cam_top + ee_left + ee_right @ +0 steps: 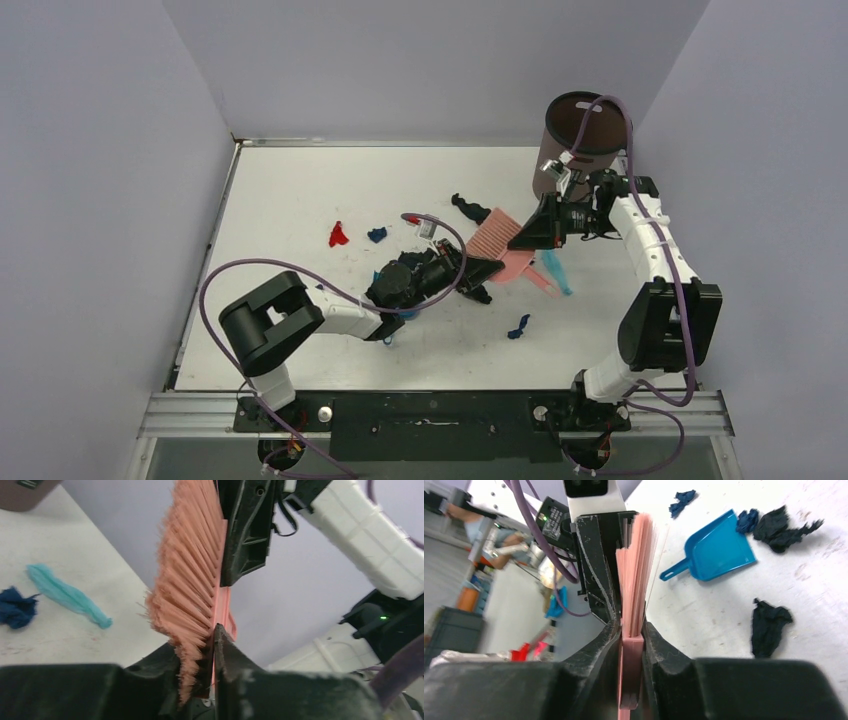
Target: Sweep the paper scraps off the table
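A pink hand brush is held above the white table by both grippers. My left gripper is shut on its bristle end. My right gripper is shut on its pink back. Paper scraps lie around: a red one, a dark blue one, a black one, a light-blue strip, and a dark blue one. The right wrist view shows black scraps.
A brown cylindrical bin stands at the back right, behind the right arm. A blue plastic dustpan lies on the table, mostly hidden under my left arm in the top view. Grey-lilac walls close three sides.
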Action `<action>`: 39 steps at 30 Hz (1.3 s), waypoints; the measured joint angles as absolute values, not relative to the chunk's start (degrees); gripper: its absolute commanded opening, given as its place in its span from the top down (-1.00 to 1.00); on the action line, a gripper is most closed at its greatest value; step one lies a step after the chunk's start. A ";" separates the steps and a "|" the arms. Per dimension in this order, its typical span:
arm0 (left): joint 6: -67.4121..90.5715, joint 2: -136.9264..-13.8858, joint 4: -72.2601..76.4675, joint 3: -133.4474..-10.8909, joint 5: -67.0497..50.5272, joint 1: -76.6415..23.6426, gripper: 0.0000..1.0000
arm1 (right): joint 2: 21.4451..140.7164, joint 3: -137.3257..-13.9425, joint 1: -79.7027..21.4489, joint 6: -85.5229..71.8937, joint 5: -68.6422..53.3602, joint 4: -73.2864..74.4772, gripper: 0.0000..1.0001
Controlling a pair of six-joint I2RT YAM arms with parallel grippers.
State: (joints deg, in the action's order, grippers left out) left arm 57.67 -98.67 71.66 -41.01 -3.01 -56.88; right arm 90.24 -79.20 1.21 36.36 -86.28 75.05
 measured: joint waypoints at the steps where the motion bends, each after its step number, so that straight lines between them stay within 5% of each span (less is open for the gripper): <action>1: 57.89 -99.18 72.79 -41.25 -4.43 -56.84 1.00 | 90.08 -78.56 1.58 35.59 -86.78 75.02 0.24; 7: 59.31 -99.31 71.79 -41.69 -9.78 -55.11 1.00 | 89.58 -78.32 2.52 39.40 -83.96 76.20 -0.47; 12: 52.71 -92.55 52.34 -41.74 -16.01 -52.36 1.00 | 88.29 -85.38 1.91 49.36 -71.37 78.72 -0.98; 18: 33.89 -85.78 20.71 -50.06 -21.56 -54.85 1.00 | 78.26 -85.82 -8.19 58.41 -54.98 76.77 -1.00; 24: 21.41 -84.97 5.74 -53.74 -24.29 -56.86 1.00 | 75.26 -82.59 -19.09 59.81 -49.95 75.09 -0.98; 39: 18.52 -78.08 9.45 -45.36 -24.69 -56.90 1.00 | 78.65 -77.84 -26.28 57.41 -48.82 71.59 -0.86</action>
